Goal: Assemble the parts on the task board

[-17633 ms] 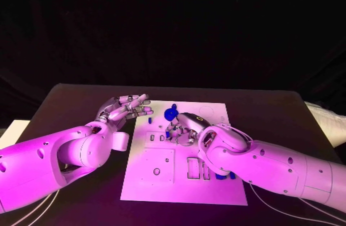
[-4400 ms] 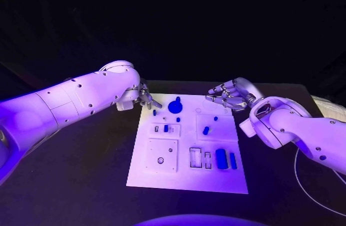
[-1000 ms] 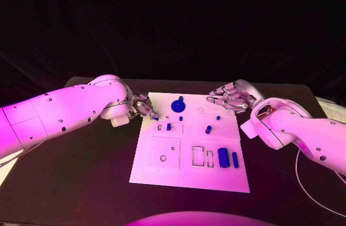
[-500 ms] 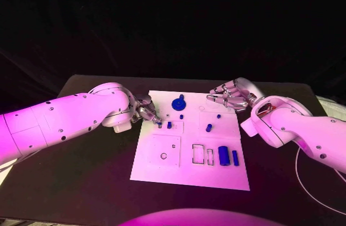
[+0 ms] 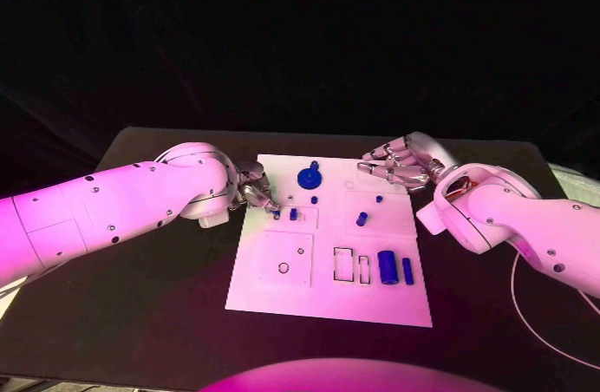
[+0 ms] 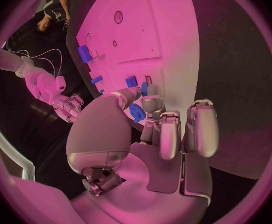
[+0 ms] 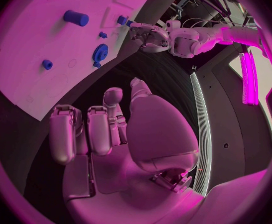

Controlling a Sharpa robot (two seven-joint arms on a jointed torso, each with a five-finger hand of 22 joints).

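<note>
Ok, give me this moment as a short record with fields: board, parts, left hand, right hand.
board: white task board flat on the black table
parts: small blue pieces on the board, among them a round one near the far edge
left hand: left hand over the board's left edge, fingers at a blue piece
right hand: right hand at the board's far right corner, holding nothing

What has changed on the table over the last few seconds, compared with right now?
The left hand has slid from the far left corner of the task board down along its left side, and its fingers now reach over the small blue parts there. The right hand has moved from the middle of the board and is now raised and empty at the far right corner. A small blue part has moved to the slots on the left.
</note>
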